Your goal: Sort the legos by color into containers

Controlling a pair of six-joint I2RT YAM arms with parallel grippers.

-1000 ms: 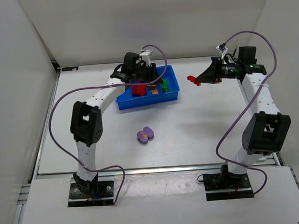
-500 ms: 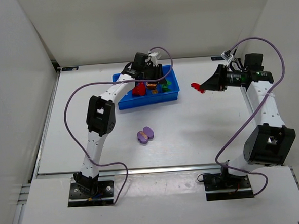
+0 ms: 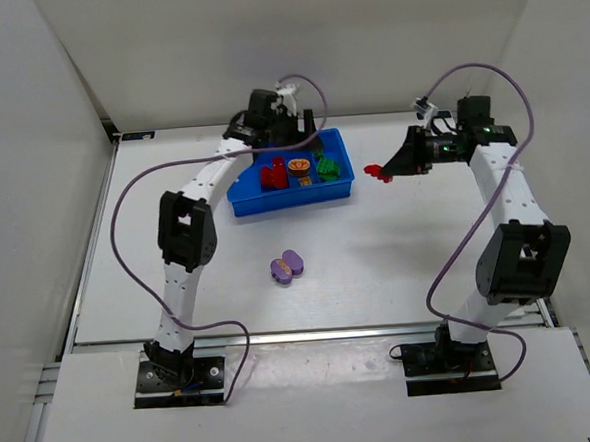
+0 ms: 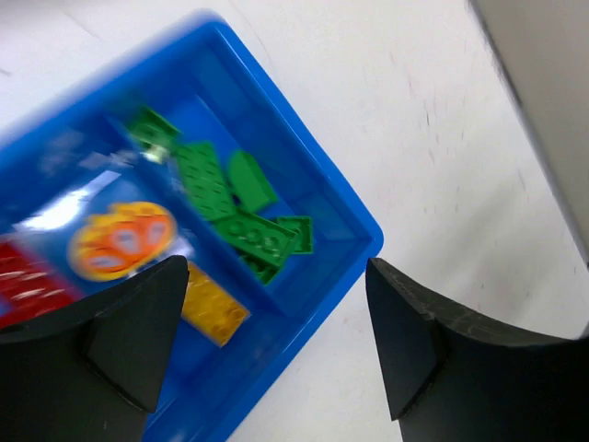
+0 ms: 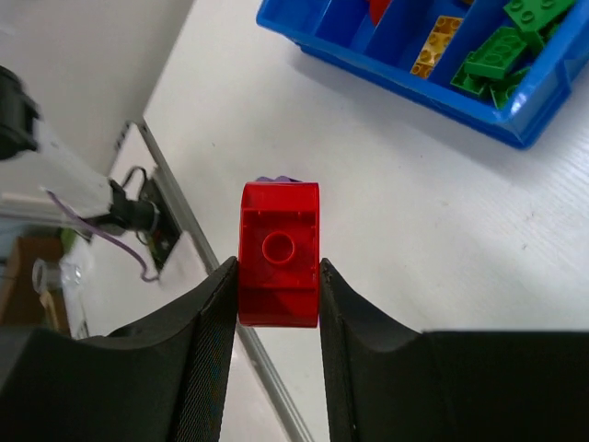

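Your left gripper (image 4: 271, 345) has just released, jaws apart above the tray (image 3: 294, 198); the orange oval (image 4: 121, 241) now lies in the yellow compartment. Two purple legos (image 3: 288, 266) wait on the surface (image 3: 378, 266). Your right gripper (image 5: 276, 276), jaws clenched, holds a red brick (image 5: 279, 253) beside the tray.

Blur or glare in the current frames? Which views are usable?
Left wrist: motion-smeared, worst at the left end of the tray, white glare on its floor; green bricks readable. Right wrist: sharp on the red brick in the right gripper. Top: evenly lit, soft shadows, no glare. All usable.
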